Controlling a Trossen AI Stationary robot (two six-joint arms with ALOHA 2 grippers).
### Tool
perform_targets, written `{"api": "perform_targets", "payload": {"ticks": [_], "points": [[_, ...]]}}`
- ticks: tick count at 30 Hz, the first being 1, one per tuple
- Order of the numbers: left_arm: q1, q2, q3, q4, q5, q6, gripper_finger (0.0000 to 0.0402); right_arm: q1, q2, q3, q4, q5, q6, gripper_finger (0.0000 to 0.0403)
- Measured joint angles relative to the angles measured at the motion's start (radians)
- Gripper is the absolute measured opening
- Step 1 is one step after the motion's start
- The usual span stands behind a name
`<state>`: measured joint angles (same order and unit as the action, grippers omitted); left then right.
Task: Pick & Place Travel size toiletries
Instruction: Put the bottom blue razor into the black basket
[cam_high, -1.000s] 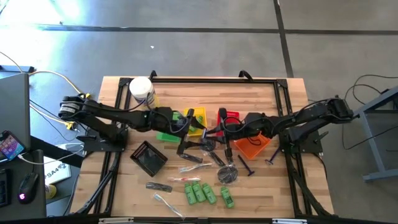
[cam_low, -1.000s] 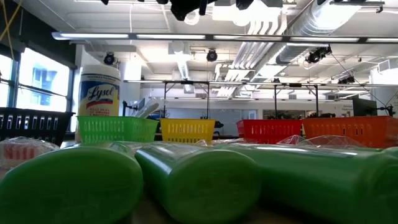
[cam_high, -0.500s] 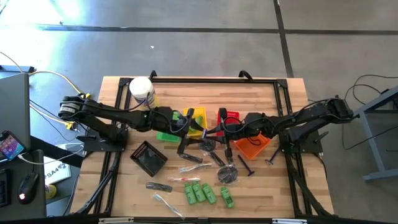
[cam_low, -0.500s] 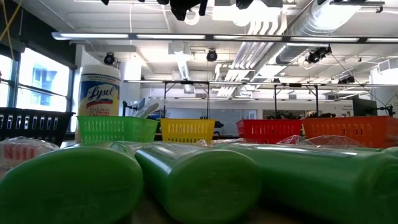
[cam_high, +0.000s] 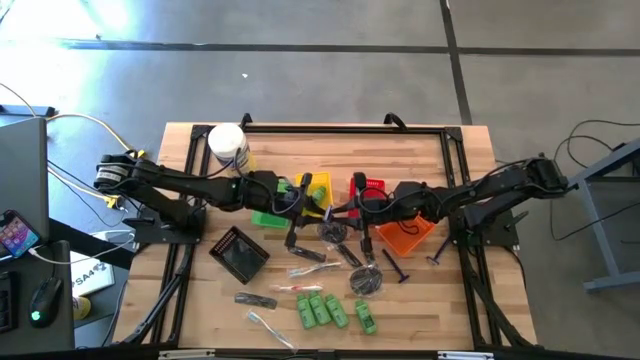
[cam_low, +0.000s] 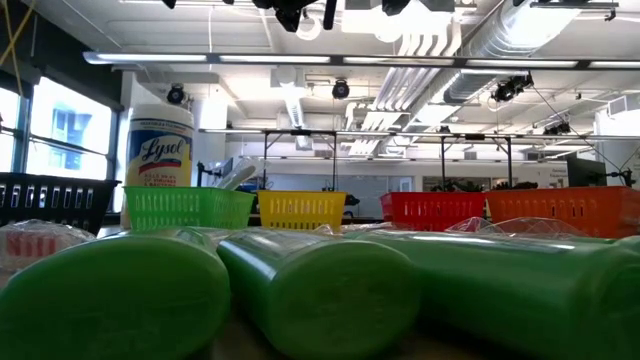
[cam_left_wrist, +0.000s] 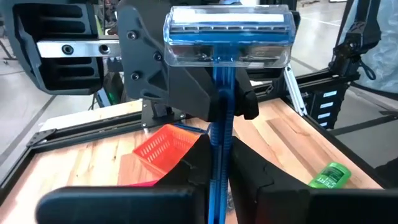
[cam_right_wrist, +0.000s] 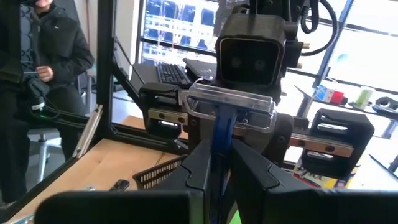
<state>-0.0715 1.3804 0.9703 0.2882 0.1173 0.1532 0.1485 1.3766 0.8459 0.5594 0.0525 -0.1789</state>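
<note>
Blue-handled disposable razor (cam_left_wrist: 225, 74) with clear plastic head cap, upright, clenched between both pincers above the yellow basket (cam_high: 318, 190): left gripper (cam_left_wrist: 219, 165) and right gripper (cam_right_wrist: 217, 163) each pinch its handle. Handle is slim, translucent blue; blade strips visible through the cap. White jar (cam_low: 160, 150) with yellow label reads "Lysol", well left of the yellow basket. Green bottles (cam_high: 328, 311) lie loose, well in front of it. Baskets' contents: a small green item in the yellow one; black and orange look empty.

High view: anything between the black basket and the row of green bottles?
Yes. In the high view a clear-wrapped stick lies just above the green bottles, and a dark item sits below the black basket.
</note>
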Motion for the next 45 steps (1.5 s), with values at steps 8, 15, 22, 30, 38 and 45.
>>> {"api": "perform_targets", "payload": {"ticks": [8,15,22,30,38,45], "points": [[0.0,-0.002,0.0,0.006,0.001,0.0,0.0023,0.002,-0.002,-0.001,0.102,-0.022,0.056,0.0179],[0.0,0.001,-0.002,-0.009,0.003,0.0,0.0023,0.003,-0.007,0.0,0.136,0.0,0.081,0.0269],[0.0,0.0,-0.002,-0.008,0.003,-0.002,0.0023,0.001,-0.005,0.0,0.088,0.005,0.096,0.0269],[0.0,-0.001,-0.002,-0.019,0.002,-0.002,0.0023,0.002,-0.019,0.0,0.06,0.001,0.1,0.0265],[-0.001,-0.055,-0.002,-0.085,-0.034,-0.003,0.0023,0.018,-0.14,0.0,-0.085,0.036,0.1,0.0265],[-0.001,-0.154,-0.001,-0.171,-0.085,0.0,0.0023,0.091,-0.249,-0.016,-0.212,0.054,0.104,0.0265]]}}
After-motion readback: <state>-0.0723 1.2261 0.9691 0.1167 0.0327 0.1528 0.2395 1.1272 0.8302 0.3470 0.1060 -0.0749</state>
